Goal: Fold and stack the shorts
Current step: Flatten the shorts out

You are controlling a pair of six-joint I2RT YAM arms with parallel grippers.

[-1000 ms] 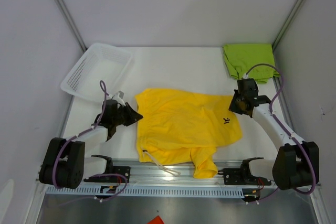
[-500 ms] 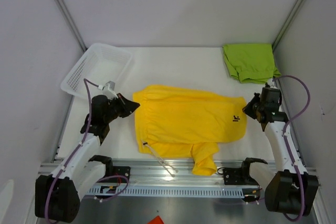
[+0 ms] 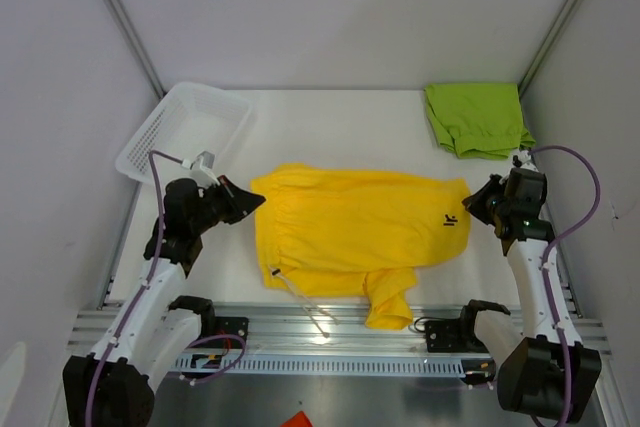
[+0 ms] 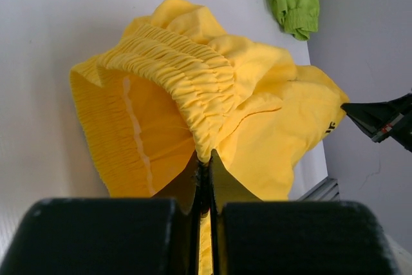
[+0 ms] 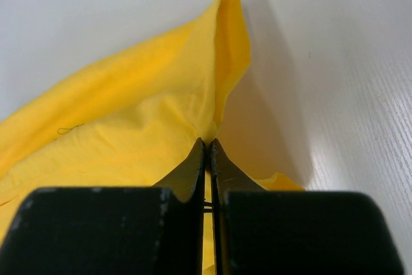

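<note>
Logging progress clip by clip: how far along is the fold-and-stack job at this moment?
Done: the green shorts look folded, lying at the far right corner of the table.
In hand: the yellow shorts lie spread out mid-table. The left gripper is shut on the waistband, and the right gripper is shut on the opposite edge.
Left: fold the yellow pair and stack it with the green.

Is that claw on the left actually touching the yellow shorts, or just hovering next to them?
Touching. The left wrist view shows the left claw pinched shut on the yellow shorts at the gathered waistband.
</note>
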